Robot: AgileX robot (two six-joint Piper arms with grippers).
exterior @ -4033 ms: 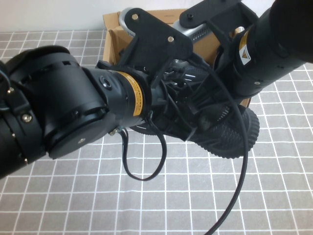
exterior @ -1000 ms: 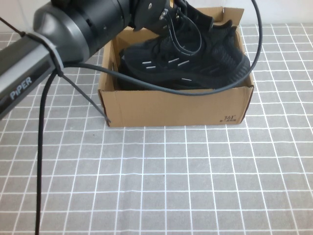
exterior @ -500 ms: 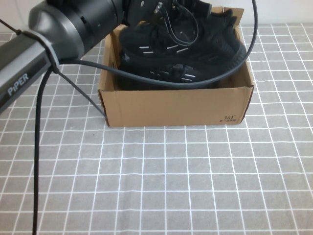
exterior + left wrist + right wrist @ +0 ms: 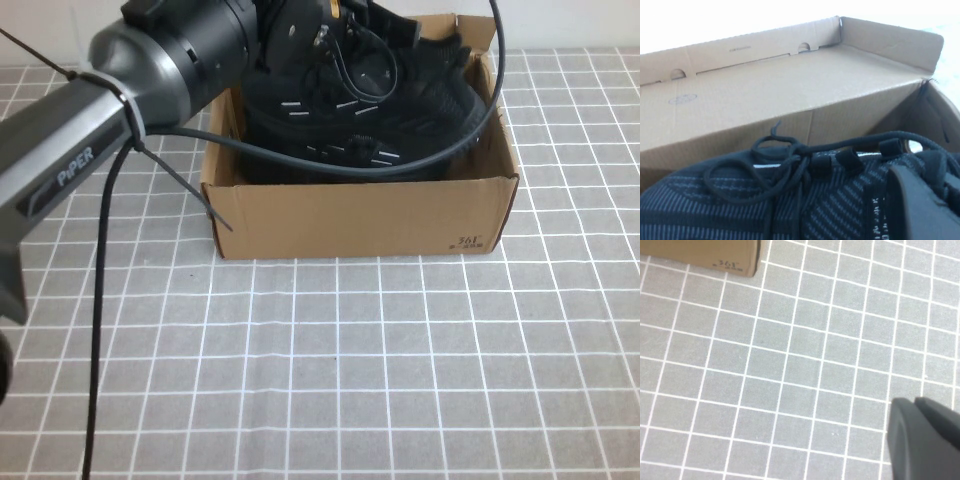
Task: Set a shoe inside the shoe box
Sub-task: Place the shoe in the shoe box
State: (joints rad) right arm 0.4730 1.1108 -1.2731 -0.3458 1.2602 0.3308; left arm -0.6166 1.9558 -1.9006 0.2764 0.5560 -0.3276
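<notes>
The brown shoe box [image 4: 360, 215] stands open at the table's far middle, its "361" print at the front right corner. One black sneaker lies in it. The shoe [image 4: 330, 100] with white side dashes is held above its pair-mate [image 4: 372, 153]. My left gripper [image 4: 350, 45] reaches over the box and is shut on the shoe's collar. In the left wrist view one finger [image 4: 912, 205] presses against the shoe's knit upper [image 4: 740, 200], with the laces and the box's lid [image 4: 765, 85] behind. My right gripper [image 4: 914, 404] is shut and empty, above the cloth near the box's corner [image 4: 705, 250].
A grey cloth with a white grid [image 4: 340, 370] covers the table in front of the box. The left arm's black cable [image 4: 100, 330] hangs down at the left. A white wall lies behind the box.
My left gripper has carried the shoe over the pair-mate inside the box. The left arm has swung further over the box. Four seconds ago both arms held the shoe in front.
</notes>
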